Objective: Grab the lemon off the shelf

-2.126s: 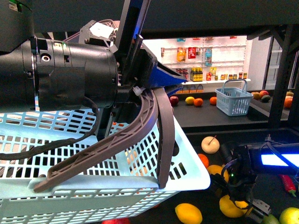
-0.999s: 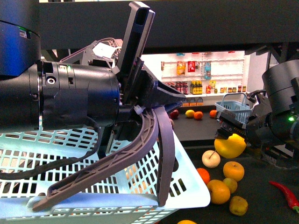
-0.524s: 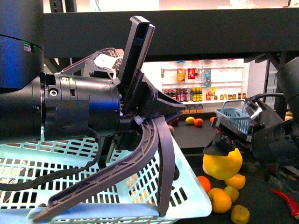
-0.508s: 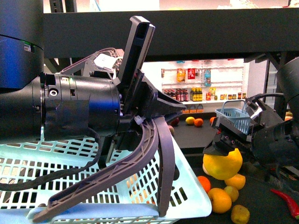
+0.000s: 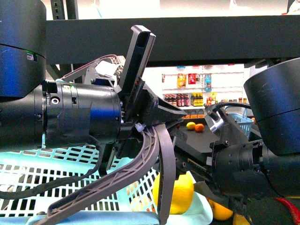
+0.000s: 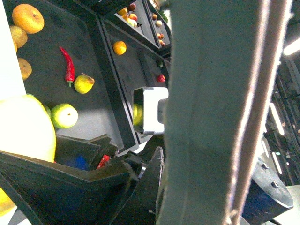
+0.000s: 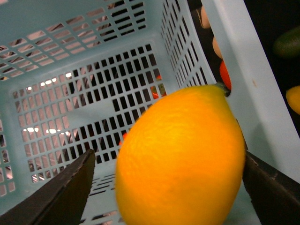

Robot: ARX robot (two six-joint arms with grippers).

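The black shelf (image 5: 187,37) spans overhead. The pale-blue basket (image 5: 70,168) is held by my left end effector (image 5: 154,89). My right end effector (image 7: 166,187) has let go of the lemon (image 7: 180,154) above the basket. It looks firm, light and slick, so its waist is the safest hold.

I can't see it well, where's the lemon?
Front view, low and right of middle: the lemon is loose just below the open right gripper, over the basket, near its wall.
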